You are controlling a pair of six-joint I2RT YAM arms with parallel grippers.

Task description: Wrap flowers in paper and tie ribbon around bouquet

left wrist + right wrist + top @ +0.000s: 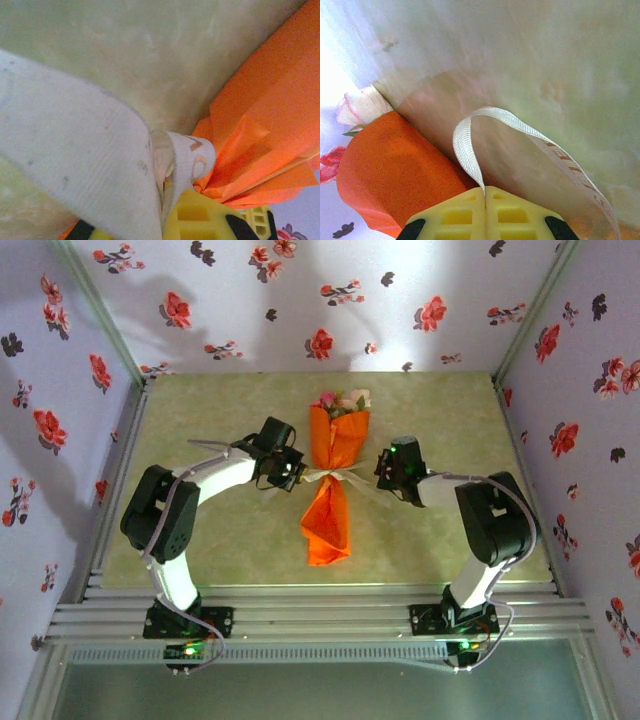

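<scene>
The bouquet (330,480) lies lengthwise mid-table: orange paper (327,525) pinched at its waist, pink and cream flowers (342,401) at the far end. A pale ribbon (330,476) circles the waist. My left gripper (293,476) sits just left of the waist, shut on a wide ribbon loop (75,165) beside the paper (265,125). On the other side of the waist my right gripper (388,478) is shut on a ribbon strip (470,145) that arches away from its yellow fingers (455,215). The paper (395,170) and a cream bloom (362,106) lie to its left.
The green tabletop (200,420) is walled on three sides by flower-print wallpaper (60,390). A metal rail (320,615) runs along the near edge by the arm bases.
</scene>
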